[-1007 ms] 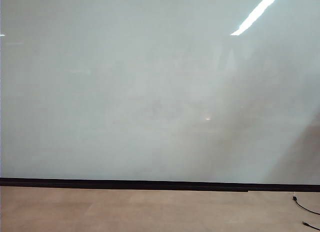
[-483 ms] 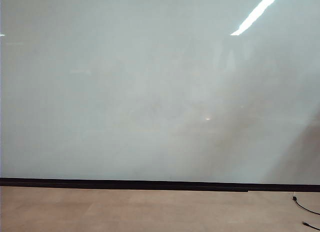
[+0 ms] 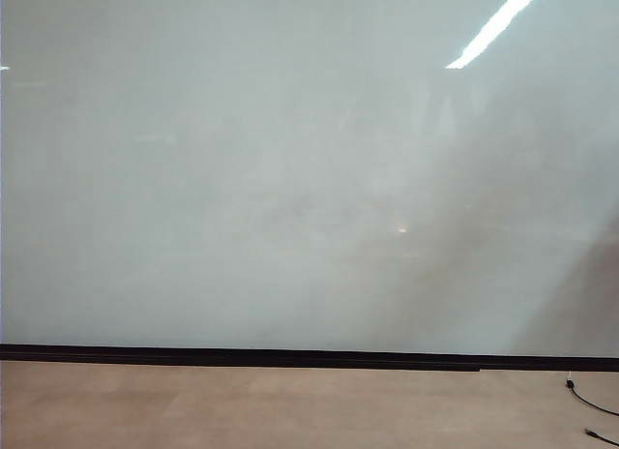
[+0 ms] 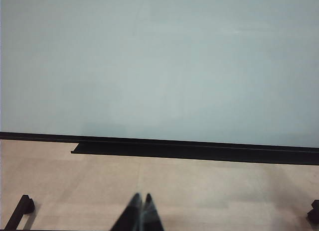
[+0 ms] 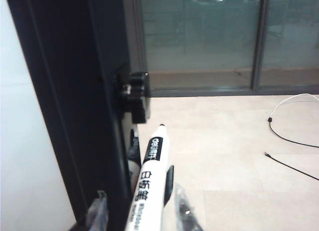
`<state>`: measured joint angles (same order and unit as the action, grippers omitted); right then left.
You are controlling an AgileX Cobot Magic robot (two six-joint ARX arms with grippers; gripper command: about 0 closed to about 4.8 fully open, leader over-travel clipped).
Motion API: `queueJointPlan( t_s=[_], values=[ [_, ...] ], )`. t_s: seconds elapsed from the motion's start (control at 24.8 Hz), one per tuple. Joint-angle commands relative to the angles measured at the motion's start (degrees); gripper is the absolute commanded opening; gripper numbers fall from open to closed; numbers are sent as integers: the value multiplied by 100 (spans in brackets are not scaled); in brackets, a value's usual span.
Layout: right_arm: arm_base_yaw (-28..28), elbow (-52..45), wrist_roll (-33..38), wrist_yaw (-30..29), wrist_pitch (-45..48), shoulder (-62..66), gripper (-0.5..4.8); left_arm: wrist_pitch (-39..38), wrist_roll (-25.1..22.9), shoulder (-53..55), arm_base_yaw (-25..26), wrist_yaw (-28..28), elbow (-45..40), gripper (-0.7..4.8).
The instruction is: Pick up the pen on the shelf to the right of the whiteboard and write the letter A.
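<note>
Narrowing around the pen (image 5: 149, 183), right end effector (image 5: 142, 213) half-closed; left end effector (image 4: 141, 213) shut, empty.

The whiteboard (image 3: 290, 168) is filling the upper and middle of the exterior view, with the floor (image 3: 271, 405) lying along the bottom and cables (image 3: 592, 403) sitting in the lower right corner. The left gripper (image 4: 141, 213) is hanging at the bottom centre of its view, before the board and above the floor. The right gripper (image 5: 142, 211) is sitting at the board's side edge, with the pen (image 5: 149, 183) standing between its fingers.
</note>
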<state>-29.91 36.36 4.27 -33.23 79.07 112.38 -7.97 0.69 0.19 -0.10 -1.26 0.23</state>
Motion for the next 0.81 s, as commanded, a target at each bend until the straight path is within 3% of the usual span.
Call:
queueJointPlan(
  t_s=[0.04,0.81],
  values=[
    [-7,20,24,-39,122,-20,175,28,-22,0,-2,-2,15,-5],
    [-2,17,26,-46,42,-20,174,28,-24,0,-2,-4,15,-5]
  ],
)
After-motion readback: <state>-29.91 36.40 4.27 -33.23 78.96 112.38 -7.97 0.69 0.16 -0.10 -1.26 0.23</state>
